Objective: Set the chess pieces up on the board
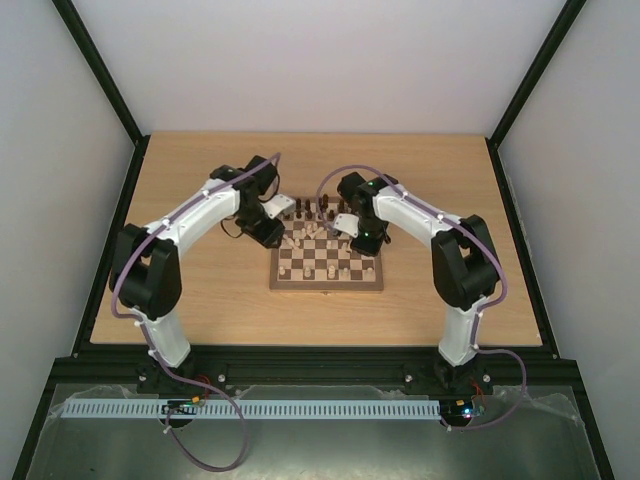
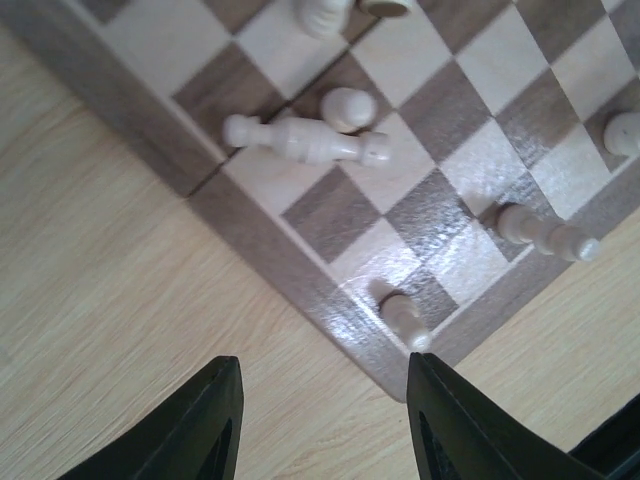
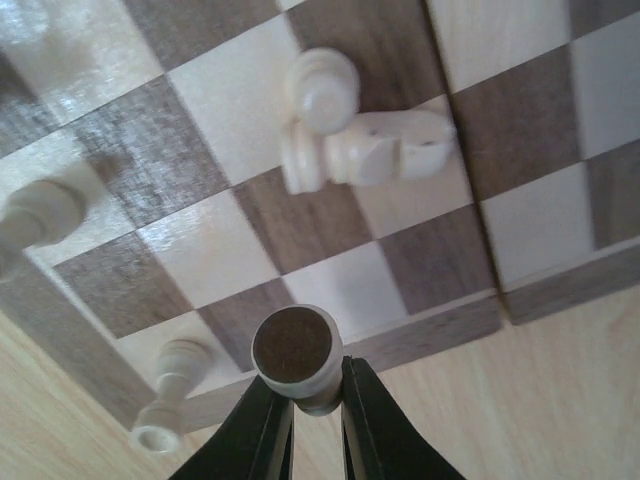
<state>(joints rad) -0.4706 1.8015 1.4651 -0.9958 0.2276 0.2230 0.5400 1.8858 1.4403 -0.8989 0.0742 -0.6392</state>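
The right gripper (image 3: 308, 405) pinches one smooth cream held piece (image 3: 292, 345) at the bottom middle of its view. The round bottom of this piece is dark. The left gripper (image 2: 325, 420) is spread apart with nothing inside, low in its view, over the pale wood table (image 2: 100, 330). Up the frame, a long cream fallen piece (image 2: 305, 140) lies sideways on the shiny checkered board (image 2: 150, 140).

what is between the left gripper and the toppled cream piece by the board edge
Nothing visible. From the open left gripper to the toppled cream piece there is only bare table and the board border. A standing piece sits just beyond it, and a corner piece is off to one side.
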